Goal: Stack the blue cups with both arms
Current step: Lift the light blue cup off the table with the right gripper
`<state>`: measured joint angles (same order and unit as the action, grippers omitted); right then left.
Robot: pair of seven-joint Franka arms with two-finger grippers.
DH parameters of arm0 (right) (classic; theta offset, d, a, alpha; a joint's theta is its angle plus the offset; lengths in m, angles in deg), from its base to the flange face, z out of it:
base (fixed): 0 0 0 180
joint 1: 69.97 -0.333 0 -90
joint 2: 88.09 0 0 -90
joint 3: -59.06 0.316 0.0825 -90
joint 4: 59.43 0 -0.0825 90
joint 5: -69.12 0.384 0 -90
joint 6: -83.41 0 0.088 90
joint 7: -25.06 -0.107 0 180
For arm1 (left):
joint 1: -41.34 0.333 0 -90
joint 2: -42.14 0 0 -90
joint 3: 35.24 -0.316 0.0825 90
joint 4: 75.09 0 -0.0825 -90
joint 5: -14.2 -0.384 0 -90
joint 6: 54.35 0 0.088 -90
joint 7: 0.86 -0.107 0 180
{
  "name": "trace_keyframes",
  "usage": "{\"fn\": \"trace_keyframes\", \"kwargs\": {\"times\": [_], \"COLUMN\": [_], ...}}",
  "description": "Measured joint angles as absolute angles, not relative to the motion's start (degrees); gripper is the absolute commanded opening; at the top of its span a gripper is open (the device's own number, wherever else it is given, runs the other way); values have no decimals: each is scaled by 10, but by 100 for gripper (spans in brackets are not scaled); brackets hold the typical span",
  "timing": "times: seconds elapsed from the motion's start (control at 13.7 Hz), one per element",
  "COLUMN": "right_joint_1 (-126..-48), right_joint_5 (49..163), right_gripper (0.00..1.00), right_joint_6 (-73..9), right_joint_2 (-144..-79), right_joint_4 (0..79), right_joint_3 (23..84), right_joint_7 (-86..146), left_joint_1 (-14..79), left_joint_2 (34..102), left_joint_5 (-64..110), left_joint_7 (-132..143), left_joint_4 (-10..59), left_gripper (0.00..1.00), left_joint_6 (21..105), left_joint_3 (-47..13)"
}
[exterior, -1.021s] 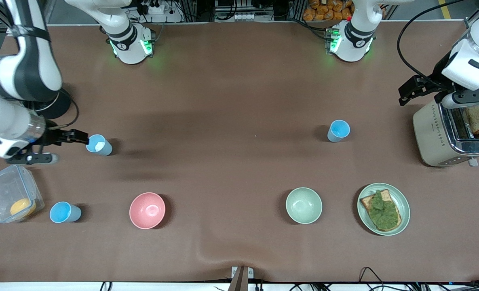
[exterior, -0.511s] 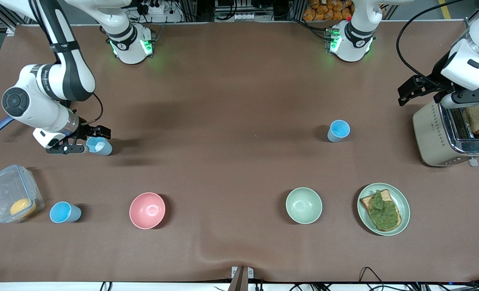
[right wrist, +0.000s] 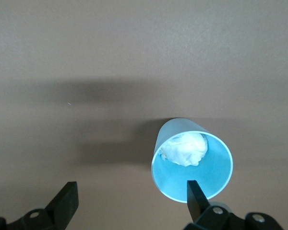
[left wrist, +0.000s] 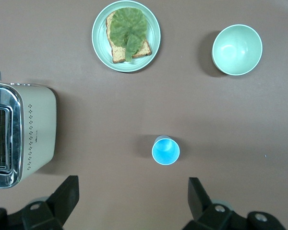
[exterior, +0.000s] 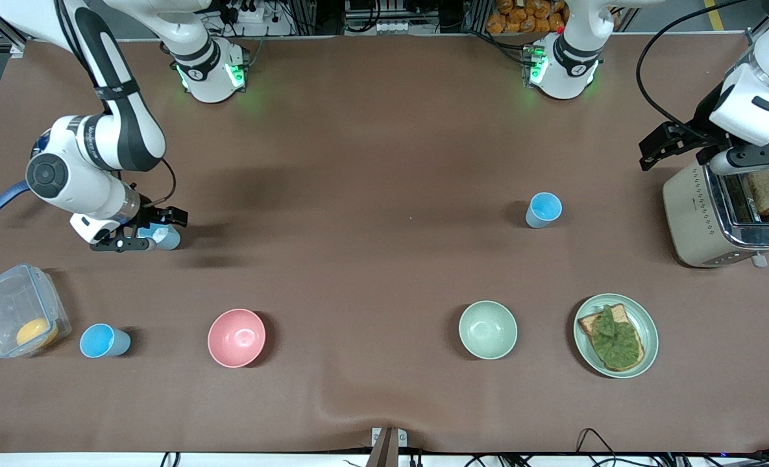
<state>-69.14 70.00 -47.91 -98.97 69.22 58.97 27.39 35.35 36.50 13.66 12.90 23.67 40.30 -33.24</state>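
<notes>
Right gripper (exterior: 139, 235) has come down and now sits low at the blue cup with white wad (exterior: 165, 237), jaws spread wide with nothing pinched. In the right wrist view one finger (right wrist: 196, 197) overlaps this cup's rim (right wrist: 192, 166) while the other stands well clear beside it, so the cup is off-centre in the gap; judgement: a small sideways correction is needed before closing, or the rim may be knocked. The white crumpled wad (right wrist: 184, 148) inside may stop another cup seating fully. Left gripper (exterior: 741, 154) hangs over the toaster (exterior: 721, 217) at the left arm's end, jaws spread and empty, unmoved; that arm waits. Its wrist view looks down on the second blue cup (left wrist: 165, 150) (exterior: 543, 209), which stands upright in open table toward the left arm's end. Third blue cup (exterior: 103, 341) stands near the front edge beside the clear container (exterior: 14, 311), close to the pink bowl (exterior: 236, 337). No cups stacked yet; first grasp pending.
</notes>
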Motion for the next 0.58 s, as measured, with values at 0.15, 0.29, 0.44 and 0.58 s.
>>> {"fn": "trace_keyframes", "kwargs": {"times": [0.15,0.29,0.44,0.58], "right_joint_1": [-691,-691,-691,-690], "right_joint_5": [700,700,700,700], "right_gripper": [100,96,66,33], "right_joint_6": [-485,-497,-509,-510], "right_joint_2": [-1006,-1019,-1030,-1036], "right_joint_4": [692,692,692,691], "right_joint_3": [590,588,585,583], "right_joint_7": [273,270,268,268], "left_joint_1": [353,353,352,351], "left_joint_2": [365,365,365,365], "left_joint_5": [137,137,137,137], "left_joint_7": [129,129,129,130], "left_joint_4": [237,237,237,237], "left_gripper": [100,100,100,100], "left_joint_6": [403,402,402,402], "left_joint_3": [-332,-331,-331,-330]}}
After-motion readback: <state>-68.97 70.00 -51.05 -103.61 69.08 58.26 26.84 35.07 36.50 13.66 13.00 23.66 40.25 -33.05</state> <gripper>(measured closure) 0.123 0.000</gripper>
